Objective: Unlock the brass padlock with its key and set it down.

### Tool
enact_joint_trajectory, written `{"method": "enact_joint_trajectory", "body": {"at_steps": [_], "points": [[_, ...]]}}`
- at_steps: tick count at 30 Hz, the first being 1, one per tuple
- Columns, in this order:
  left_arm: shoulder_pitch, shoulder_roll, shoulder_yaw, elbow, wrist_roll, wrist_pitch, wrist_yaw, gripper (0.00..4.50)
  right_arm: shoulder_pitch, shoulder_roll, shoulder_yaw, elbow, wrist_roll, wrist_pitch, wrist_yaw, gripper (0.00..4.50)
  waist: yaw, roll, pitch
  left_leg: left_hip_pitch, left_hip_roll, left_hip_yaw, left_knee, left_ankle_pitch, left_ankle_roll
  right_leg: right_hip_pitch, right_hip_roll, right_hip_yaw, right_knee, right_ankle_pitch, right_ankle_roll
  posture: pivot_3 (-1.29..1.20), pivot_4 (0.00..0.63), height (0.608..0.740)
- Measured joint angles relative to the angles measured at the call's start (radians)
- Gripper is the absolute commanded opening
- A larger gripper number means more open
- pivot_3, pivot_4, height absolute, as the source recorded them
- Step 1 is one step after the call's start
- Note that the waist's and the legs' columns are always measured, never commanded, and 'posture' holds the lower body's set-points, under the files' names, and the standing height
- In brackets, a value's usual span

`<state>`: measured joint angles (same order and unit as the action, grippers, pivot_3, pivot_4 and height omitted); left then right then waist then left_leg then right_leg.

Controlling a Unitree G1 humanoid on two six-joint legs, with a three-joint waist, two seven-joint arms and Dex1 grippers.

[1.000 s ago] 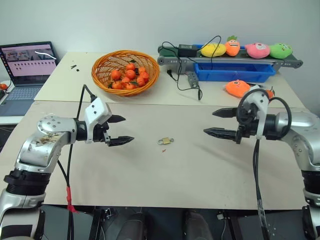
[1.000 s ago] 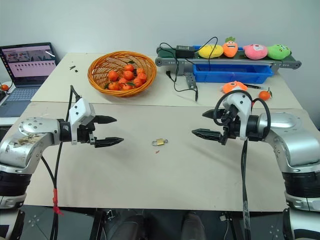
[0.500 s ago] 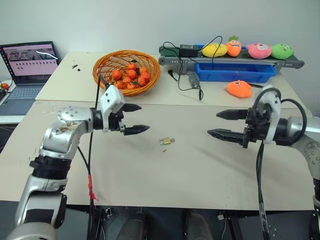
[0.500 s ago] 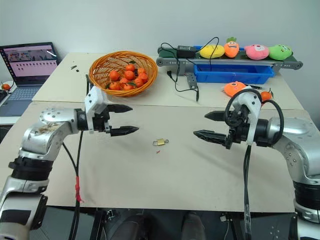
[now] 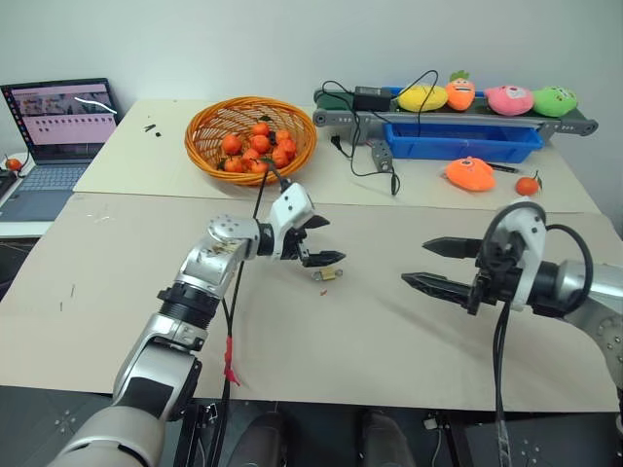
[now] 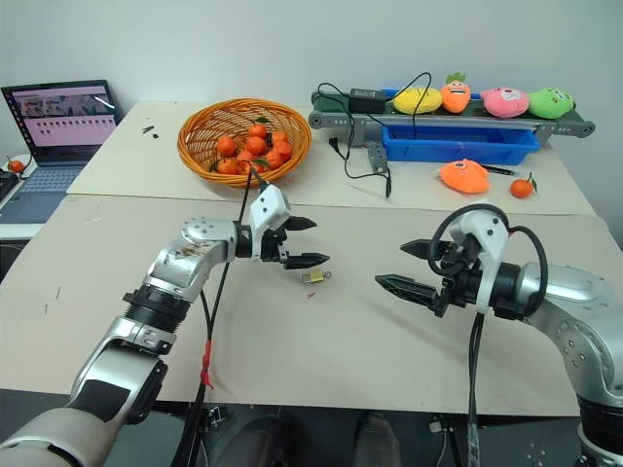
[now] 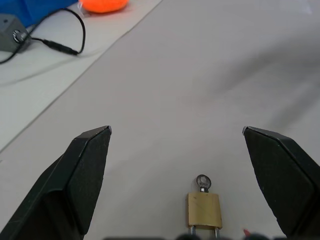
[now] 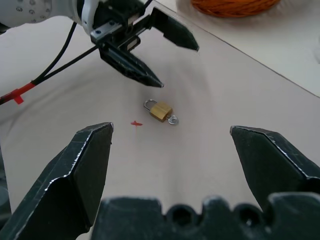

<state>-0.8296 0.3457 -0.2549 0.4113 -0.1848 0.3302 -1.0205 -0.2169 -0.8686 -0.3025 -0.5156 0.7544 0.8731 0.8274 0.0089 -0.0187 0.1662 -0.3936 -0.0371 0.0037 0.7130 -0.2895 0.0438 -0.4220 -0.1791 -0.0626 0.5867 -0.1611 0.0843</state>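
Basket of oranges (image 5: pixel 251 139), laptop (image 5: pixel 60 122), apparently plush toys (image 5: pixel 487 97) behind.

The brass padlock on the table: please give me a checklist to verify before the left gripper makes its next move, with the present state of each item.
1. Left gripper open: ok.
2. Right gripper open and apart from the lock: ok.
3. Brass padlock lies free on the table, held by neither gripper: ok.
4. Key sits in the padlock's body, opposite the shackle: ok.
5. Padlock lies between the left gripper's fingers in the left wrist view: ok.
6. Shackle locked or released: cannot tell.
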Motion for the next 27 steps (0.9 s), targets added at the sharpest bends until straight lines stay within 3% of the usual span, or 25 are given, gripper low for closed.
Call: {"method": "enact_joint_trajectory", "body": {"at_steps": [8,22,23,27], "points": [[0.021,-0.037,-0.056,0.080,0.093,-0.127,-0.008,4.50,0.072,-0.002,-0.101,-0.075,0.067,0.012,-0.054,4.44,0.004,0.000,0.000,-0.001,0.000,0.000,0.001,-0.001,0.002,0.000,-0.001,0.000,-0.001,0.000,0.000,0.00,0.150,0.740],[0.063,-0.034,-0.105,0.122,0.188,-0.264,-0.018,4.50,0.138,-0.023,-0.149,-0.110,0.107,0.022,-0.115,4.44,0.003,0.000,0.000,0.000,0.000,-0.001,0.002,-0.004,0.007,0.001,-0.001,0.000,0.000,0.000,0.000,0.00,0.150,0.740],[0.063,-0.034,-0.105,0.122,0.189,-0.265,-0.017,3.98,0.139,-0.023,-0.149,-0.110,0.112,0.022,-0.116,4.50,0.003,0.000,0.000,0.000,0.000,-0.001,0.002,-0.004,0.008,0.001,-0.001,0.000,0.000,0.000,0.000,0.00,0.150,0.740],[0.069,-0.035,-0.102,0.119,0.187,-0.240,-0.017,2.62,0.137,-0.032,-0.148,-0.109,0.113,0.022,-0.120,4.50,0.003,0.000,0.000,0.001,0.000,-0.001,0.002,-0.004,0.008,0.002,-0.001,0.000,0.001,0.000,0.000,0.00,0.150,0.740]]}}
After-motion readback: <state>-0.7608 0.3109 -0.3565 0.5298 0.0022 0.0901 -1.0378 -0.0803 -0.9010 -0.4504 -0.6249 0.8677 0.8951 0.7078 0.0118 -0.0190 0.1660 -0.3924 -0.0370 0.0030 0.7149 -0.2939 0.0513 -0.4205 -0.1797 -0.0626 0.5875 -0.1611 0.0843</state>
